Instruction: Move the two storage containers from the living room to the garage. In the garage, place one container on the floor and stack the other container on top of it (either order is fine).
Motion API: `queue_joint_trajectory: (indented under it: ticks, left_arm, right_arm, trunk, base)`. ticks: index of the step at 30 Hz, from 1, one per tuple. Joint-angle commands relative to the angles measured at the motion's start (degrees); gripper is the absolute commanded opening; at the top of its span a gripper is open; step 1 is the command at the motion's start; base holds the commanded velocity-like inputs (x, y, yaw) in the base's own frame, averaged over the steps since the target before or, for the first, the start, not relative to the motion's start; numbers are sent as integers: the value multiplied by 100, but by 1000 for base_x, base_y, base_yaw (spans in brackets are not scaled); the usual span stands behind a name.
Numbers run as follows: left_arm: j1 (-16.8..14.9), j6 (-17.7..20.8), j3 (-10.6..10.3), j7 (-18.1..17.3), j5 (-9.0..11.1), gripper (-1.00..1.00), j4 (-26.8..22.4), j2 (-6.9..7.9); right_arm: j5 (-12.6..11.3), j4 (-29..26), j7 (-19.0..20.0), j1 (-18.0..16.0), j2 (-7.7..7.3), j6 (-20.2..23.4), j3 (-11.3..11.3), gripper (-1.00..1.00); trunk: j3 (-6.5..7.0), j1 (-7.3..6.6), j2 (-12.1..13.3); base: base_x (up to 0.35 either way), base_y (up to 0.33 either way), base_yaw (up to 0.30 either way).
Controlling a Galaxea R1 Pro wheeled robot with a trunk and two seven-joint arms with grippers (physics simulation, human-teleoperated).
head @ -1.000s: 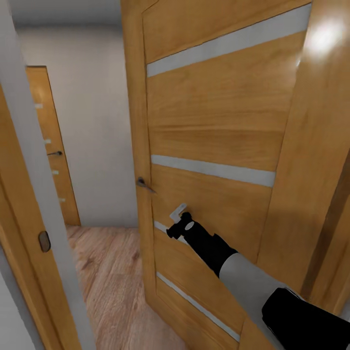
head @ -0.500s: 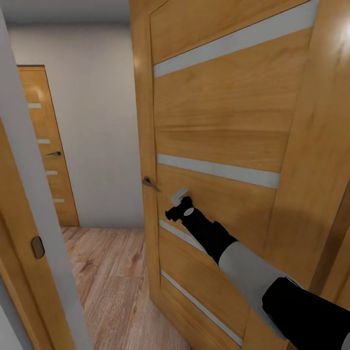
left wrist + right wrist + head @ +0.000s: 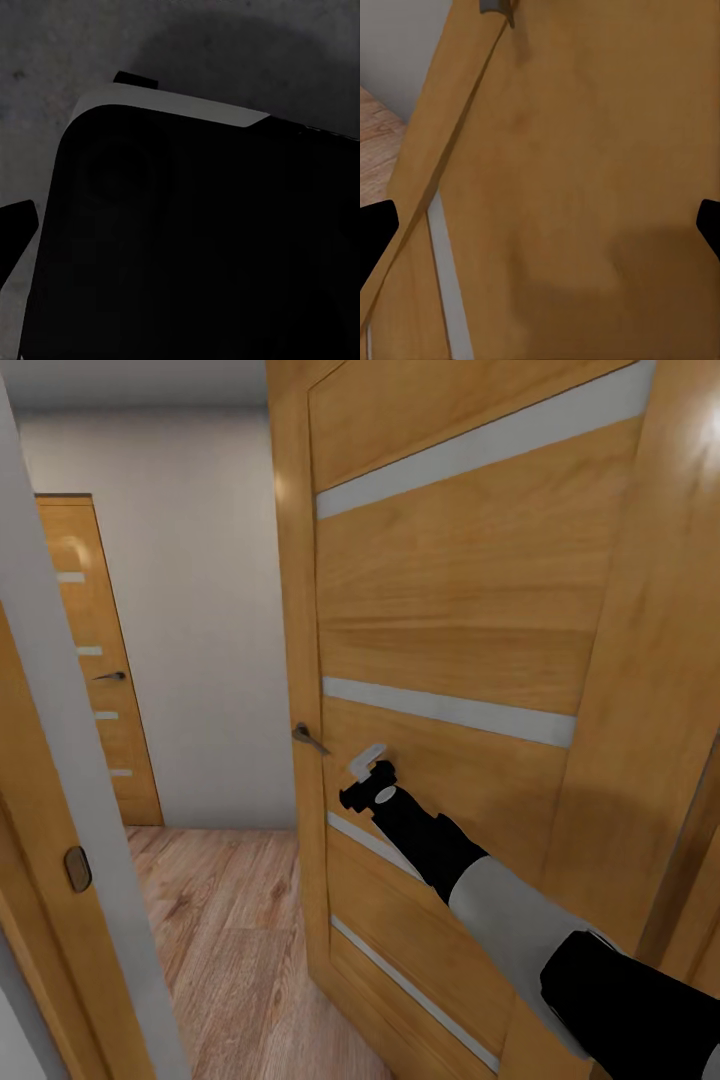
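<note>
Close against the wooden door point(image 3: 450, 620), right claw point(image 3: 368, 762) spread open, dark fingertips point(image 3: 376, 232) wide apart at either edge of the wrist view with bare door panel between them. Reaching from a black and grey right arm point(image 3: 480, 890), just beside the door handle point(image 3: 308, 738) at the door's free edge. Further out, pale strips point(image 3: 445, 710) across the door, light wood plank floor point(image 3: 230, 930) through the gap, white wall point(image 3: 190, 640), a second wooden door point(image 3: 95, 660) at the far left. Left claw: dark fingertip point(image 3: 15, 229) over grey ground, state impossible to tell. Storage containers nowhere to place from these views.
</note>
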Motion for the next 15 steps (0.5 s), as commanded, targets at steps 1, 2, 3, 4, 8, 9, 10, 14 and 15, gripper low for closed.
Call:
queue_joint_trajectory:
  ticks: [1,2,3,4,8,9,10,14,15]
  left_arm:
    - [0,-10,42,6,9,100,-5,-2]
    - [-1,-11,42,6,9,100,-5,-2]
    - [-1,-11,42,6,9,100,-6,-2]
    - [-2,-12,42,6,9,100,-9,-2]
    - [-2,-6,43,6,9,100,-10,2]
    - [-3,-6,43,6,9,100,-11,0]
    - [-3,-6,43,6,9,100,-9,-1]
    - [-3,-6,42,6,9,100,-10,5]
    - [-3,-6,42,6,9,100,-11,5]
  right_arm:
    - [4,-2,-29,-6,0,33,20,100]
    - [1,0,-30,-6,0,38,20,100]
    - [3,1,-28,-6,0,41,20,100]
    - [5,-1,-26,-6,0,43,20,100]
    - [12,-6,-30,-6,0,46,20,100]
    - [11,-6,-33,-6,0,46,20,100]
    - [12,-6,-44,-6,0,46,20,100]
    - [0,0,-160,-6,0,46,20,100]
    - [-2,5,-173,-6,0,46,20,100]
  trunk:
    - [-6,0,-3]
    - [-6,0,-3]
    - [-6,0,-3]
    - [-6,0,-3]
    - [-6,0,-3]
    - [-6,0,-3]
    - [-6,0,-3]
    - [-6,0,-3]
    - [-6,0,-3]
  base:
    - [0,0,0]
    - [0,0,0]
    - [0,0,0]
    - [0,0,0]
    - [198,0,0]
    - [299,0,0]
    - [306,0,0]
    - [293,0,0]
    - [269,0,0]
